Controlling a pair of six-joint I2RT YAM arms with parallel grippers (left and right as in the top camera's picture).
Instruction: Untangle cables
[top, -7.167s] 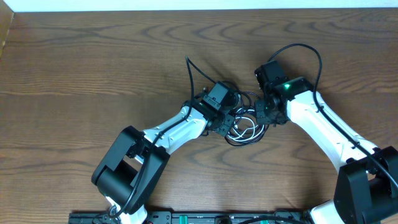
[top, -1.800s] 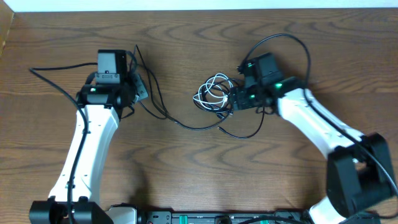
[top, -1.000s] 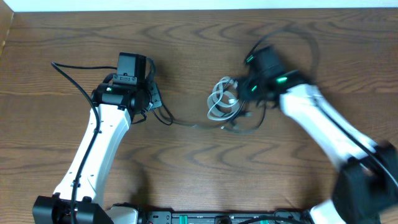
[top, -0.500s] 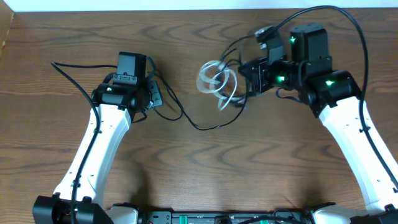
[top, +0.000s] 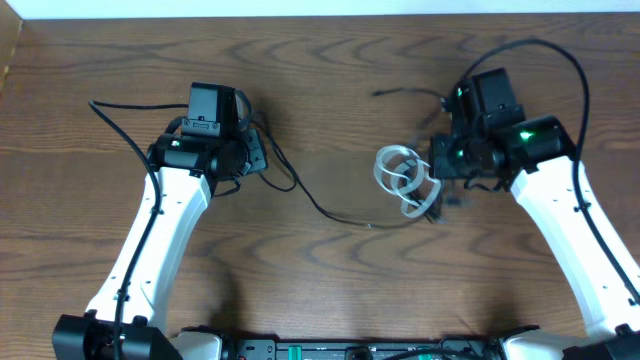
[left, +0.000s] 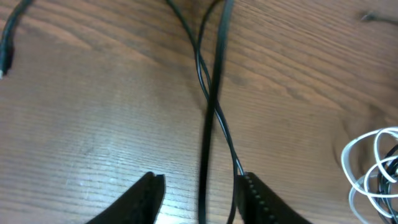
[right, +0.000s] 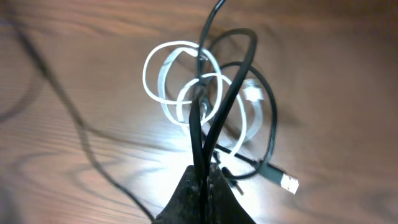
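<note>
The cables are a bundle of white loops (top: 400, 176) and black cords on the wooden table. My right gripper (top: 435, 184) is shut on the black strands (right: 214, 118), with the white cable (right: 166, 81) and a USB plug (right: 289, 182) hanging beyond its tips (right: 205, 183). One long black cable (top: 330, 208) trails left from the bundle to my left gripper (top: 258, 152). In the left wrist view that cable (left: 208, 143) runs loose between the open fingers (left: 149, 190) of the left gripper (left: 199, 186), with a thinner strand crossing it.
A loose cable end (left: 7, 46) lies to the left of the left gripper. The arms' own thick black wires (top: 545, 48) arc over the left arm (top: 112, 112) and the right arm. The table's far edge (top: 320, 14) meets a white wall.
My left gripper has opened and let go of the black cable. The right gripper has risen, carrying the white-and-black bundle with it.
</note>
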